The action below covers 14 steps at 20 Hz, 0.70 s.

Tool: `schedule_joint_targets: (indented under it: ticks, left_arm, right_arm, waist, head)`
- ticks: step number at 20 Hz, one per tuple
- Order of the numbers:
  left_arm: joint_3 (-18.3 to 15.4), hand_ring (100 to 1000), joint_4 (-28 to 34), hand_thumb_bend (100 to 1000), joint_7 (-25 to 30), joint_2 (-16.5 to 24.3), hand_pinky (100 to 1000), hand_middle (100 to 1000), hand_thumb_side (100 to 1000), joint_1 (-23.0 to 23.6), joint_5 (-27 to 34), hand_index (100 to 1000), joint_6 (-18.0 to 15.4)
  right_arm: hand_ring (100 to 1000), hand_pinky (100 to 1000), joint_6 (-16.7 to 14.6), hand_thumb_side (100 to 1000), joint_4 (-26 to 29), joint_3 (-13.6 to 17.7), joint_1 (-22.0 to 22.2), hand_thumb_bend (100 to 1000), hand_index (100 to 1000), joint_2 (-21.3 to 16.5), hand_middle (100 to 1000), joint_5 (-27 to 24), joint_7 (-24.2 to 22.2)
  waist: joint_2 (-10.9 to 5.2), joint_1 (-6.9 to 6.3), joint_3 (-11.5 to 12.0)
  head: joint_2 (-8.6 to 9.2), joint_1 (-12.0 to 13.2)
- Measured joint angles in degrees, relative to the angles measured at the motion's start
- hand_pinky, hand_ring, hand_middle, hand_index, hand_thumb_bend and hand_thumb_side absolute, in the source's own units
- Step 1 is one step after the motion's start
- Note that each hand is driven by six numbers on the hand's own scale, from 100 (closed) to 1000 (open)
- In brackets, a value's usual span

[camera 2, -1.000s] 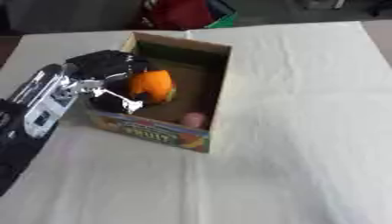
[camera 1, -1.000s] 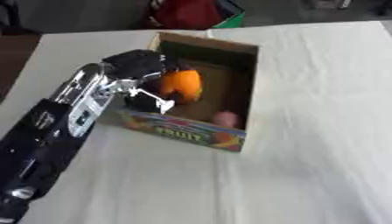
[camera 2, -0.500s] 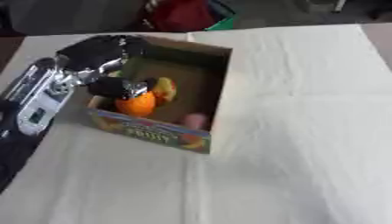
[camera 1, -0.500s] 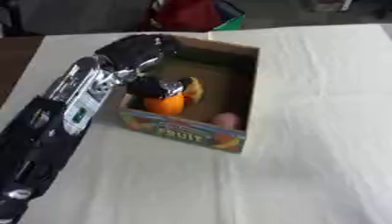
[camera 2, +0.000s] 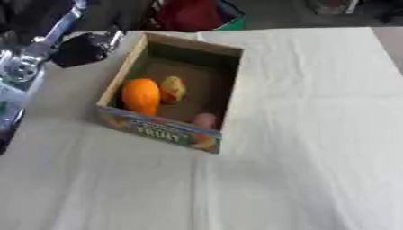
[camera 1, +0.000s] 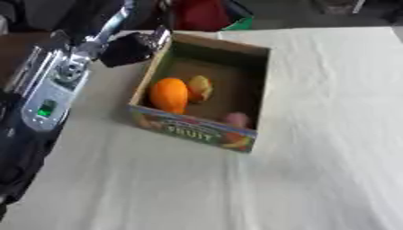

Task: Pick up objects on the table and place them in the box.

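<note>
Box [camera 1: 197, 128]: matt brown cardboard, printed glossy front (12 o'clock on table). Tablecloth [camera 1: 315, 170]: matt creased cloth. Left arm [camera 1: 55, 90]: shiny metal, black plastic.

Left arm [camera 1: 51, 85] reaching in from the left edge, black with silver joints; left hand [camera 1: 132, 47] raised at its end, fingers open, holding nothing; right hand unseen.

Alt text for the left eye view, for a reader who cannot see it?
An open cardboard box on a white table holds an orange fruit, a yellowish piece and a pink item. The robot's left hand hangs beside the box's left wall.
</note>
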State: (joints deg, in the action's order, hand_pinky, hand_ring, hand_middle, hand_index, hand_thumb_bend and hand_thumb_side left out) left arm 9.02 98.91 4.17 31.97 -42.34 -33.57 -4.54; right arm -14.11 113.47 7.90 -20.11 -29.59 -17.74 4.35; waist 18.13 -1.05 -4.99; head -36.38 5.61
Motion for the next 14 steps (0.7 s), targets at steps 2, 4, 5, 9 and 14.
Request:
schedule_joint_targets:
  ticks: [2, 4, 5, 9, 14]
  left_arm:
    - [-1.98, 789, 4.86, 100, -2.17, 0.85, 655, 732, 760, 3.83, 7.44, 860, 1.72]
    - [-4.07, 761, 9.83, 100, -6.07, 1.52, 643, 711, 845, 7.56, 14.08, 854, 3.29]
    - [-4.97, 754, 11.49, 100, -8.35, 1.69, 644, 704, 913, 9.09, 17.13, 848, 3.46]
    - [-7.69, 736, 14.28, 100, -15.72, 1.81, 636, 688, 993, 14.19, 27.2, 838, 0.49]
    - [-10.6, 721, 14.66, 100, -20.11, 1.71, 636, 681, 1000, 21.87, 33.09, 829, -5.51]
  right_arm:
    - [1000, 736, -0.38, 653, 0.0, 0.1, 0.32, 100, 736, -0.32, 524, -0.03, 0.3]
    - [1000, 736, -0.75, 650, 0.0, 0.23, 0.95, 100, 736, -0.61, 524, -0.03, 0.55]
    - [1000, 736, -0.92, 649, 0.0, 0.25, 1.26, 100, 737, -0.78, 525, -0.02, 0.71]
    - [1000, 736, -1.5, 636, 0.0, 0.57, 2.06, 100, 743, -1.43, 529, 0.08, 1.28]
    - [1000, 734, -2.86, 636, 0.0, 0.85, 3.17, 100, 753, -2.01, 533, 0.37, 1.97]
  waist:
    - [-0.32, 0.08, 0.44]
    - [-0.62, 0.11, 0.85]
    - [-0.81, 0.08, 1.09]
    - [-1.43, 0.09, 1.53]
    - [-1.62, 0.28, 1.91]
  head:
    - [-0.42, -0.48]
    - [-0.83, -0.99]
    - [-0.99, -1.22]
    - [-1.57, -1.65]
    - [-1.96, -1.68]
